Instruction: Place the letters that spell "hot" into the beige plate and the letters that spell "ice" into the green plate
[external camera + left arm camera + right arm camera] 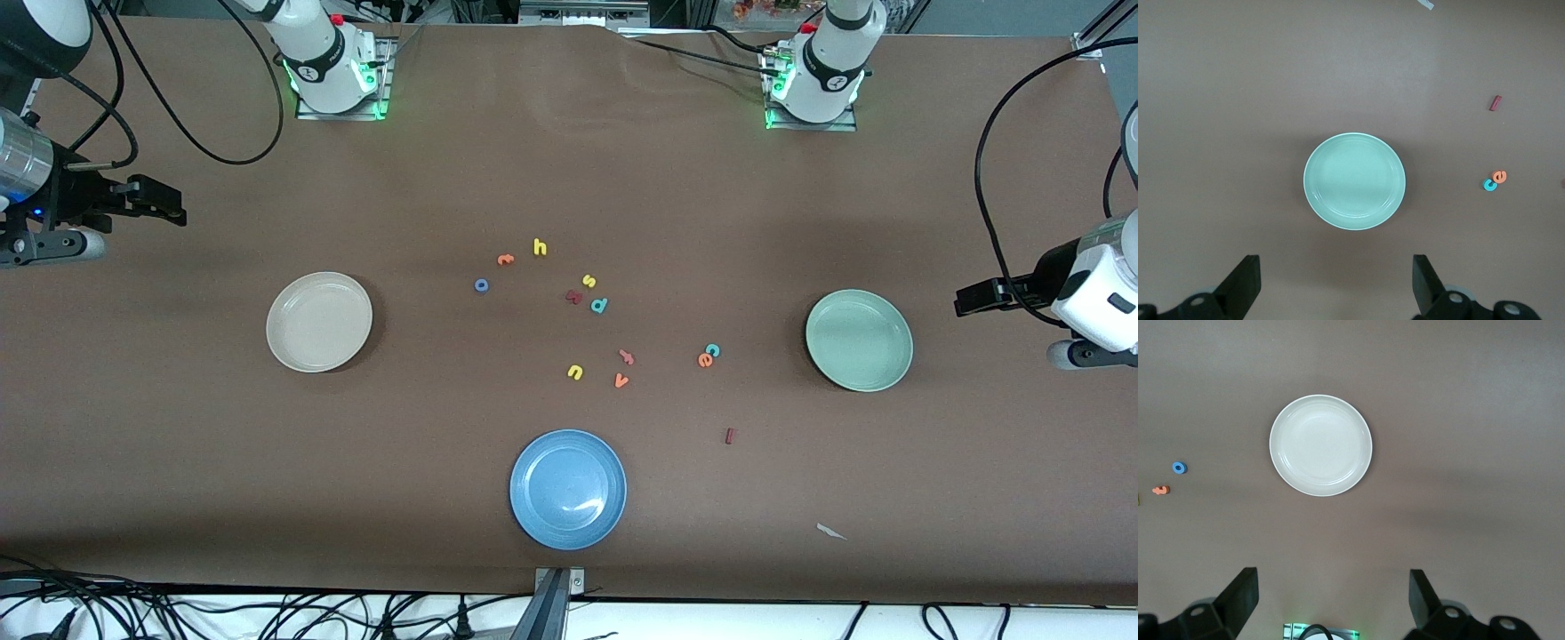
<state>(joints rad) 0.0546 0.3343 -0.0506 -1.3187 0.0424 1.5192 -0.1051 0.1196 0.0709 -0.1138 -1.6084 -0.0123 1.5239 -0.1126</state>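
Lying loose mid-table (800,204), all six task letters — none in a plate. Yellow "h" (540,247), orange "t" (506,260) and blue "o" (481,285) cluster toward the base-side edge, nearer the beige plate (284,342). That plate sits toward the right arm's end, bare inside. Teal "c" (712,350) and orange "e" (705,360) touch each other, near the green plate (822,356) at the left arm's end; dark red "i" (730,436) lies nearer the front edge. Blue plate (533,507) sits by the front edge.

Left gripper (1337,283) waits above the table's end by the green plate, fingers spread, holding nothing. Right gripper (1333,600) likewise by the beige plate — released, nothing held.
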